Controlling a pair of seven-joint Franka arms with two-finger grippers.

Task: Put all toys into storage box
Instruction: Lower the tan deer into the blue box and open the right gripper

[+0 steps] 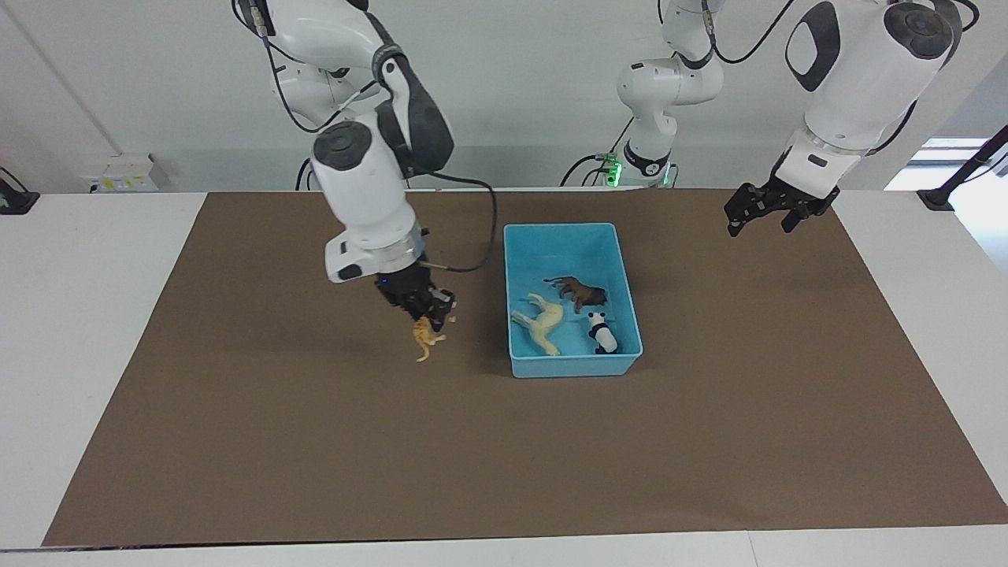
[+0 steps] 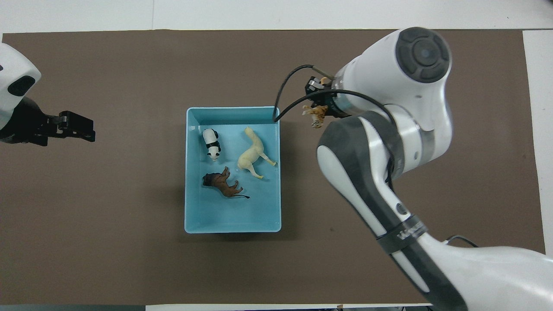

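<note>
The light blue storage box stands mid-table. In it lie three toys: a cream horse, a panda and a dark brown animal. My right gripper is shut on the orange tiger, which hangs in the air over the mat just beside the box, toward the right arm's end. My left gripper hangs open and empty, raised over the mat toward the left arm's end.
A brown mat covers most of the white table. The right arm's forearm and wrist hide part of the mat in the overhead view. A cable loops from the right wrist close to the box's corner.
</note>
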